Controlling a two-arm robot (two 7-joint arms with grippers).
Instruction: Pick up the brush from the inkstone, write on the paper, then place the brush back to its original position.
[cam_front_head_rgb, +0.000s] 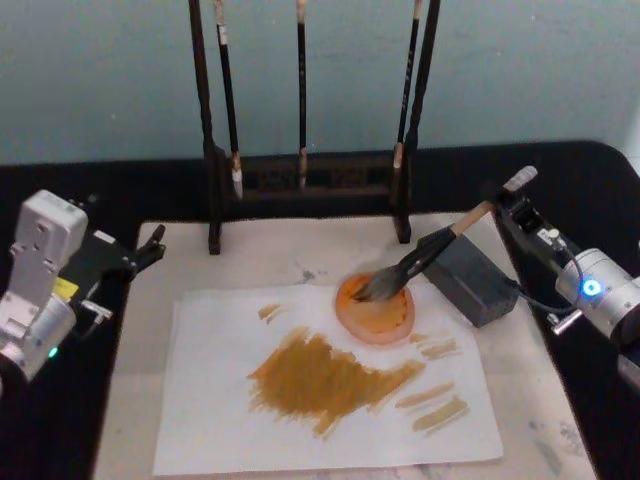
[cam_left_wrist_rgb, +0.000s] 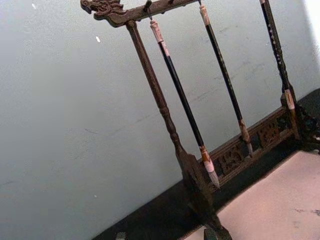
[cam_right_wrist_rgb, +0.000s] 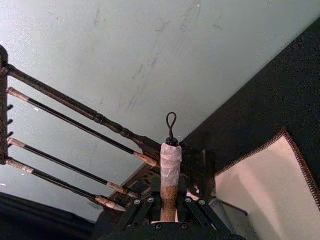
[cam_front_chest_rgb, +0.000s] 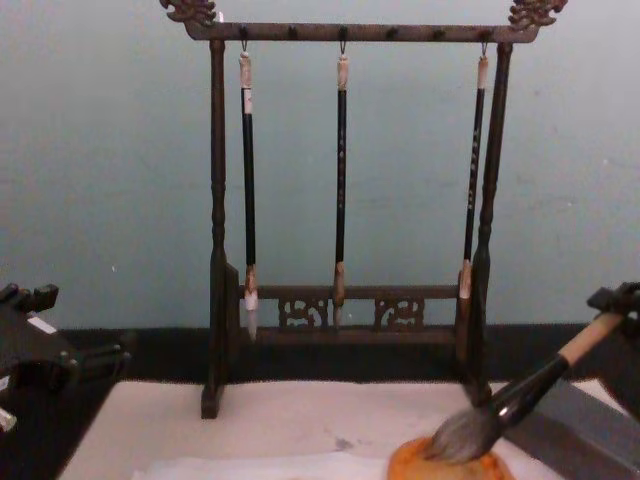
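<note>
The wall (cam_front_head_rgb: 100, 80) at the back was a pale blue-green, with a few thin scratches on it. The light was soft and even. In front of the wall stood a table (cam_front_head_rgb: 570, 180) with a black top. A cream mat (cam_front_head_rgb: 270, 250) lay on it. A dark wooden rack (cam_front_chest_rgb: 217, 230) stood at the mat's far edge. Three thin brushes (cam_front_chest_rgb: 341, 170) hung from its top bar.
</note>
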